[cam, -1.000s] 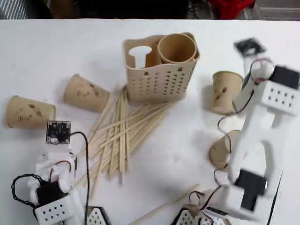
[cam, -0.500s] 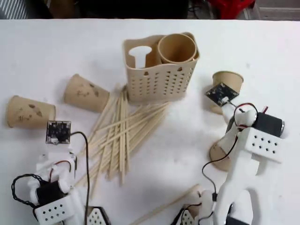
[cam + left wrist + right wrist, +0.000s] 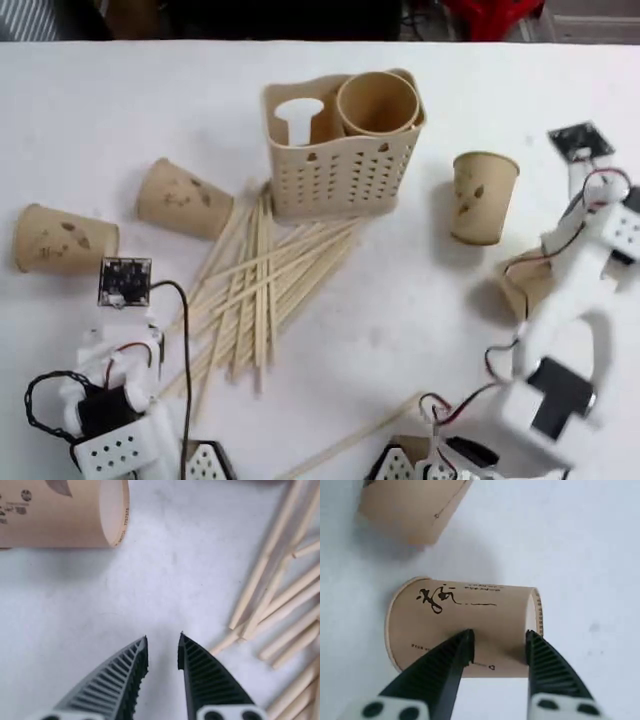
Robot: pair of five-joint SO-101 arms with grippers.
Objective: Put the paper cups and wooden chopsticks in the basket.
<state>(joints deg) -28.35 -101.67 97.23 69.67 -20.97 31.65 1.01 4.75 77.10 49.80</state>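
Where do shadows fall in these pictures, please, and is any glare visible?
High view: a soft shadow lies on the table beside the lying cup right of the basket, on the basket side; no glare. Left wrist view: a faint shadow hugs the lying cup. Right wrist view: a soft shadow edges the tipped cup.

Inner cup [image 3: 378,102] in basket [image 3: 340,178]; chopsticks [image 3: 262,282] before basket; tipped cup [image 3: 185,198] left, outer cup [image 3: 65,239] farther left; lying cup [image 3: 483,198] right.
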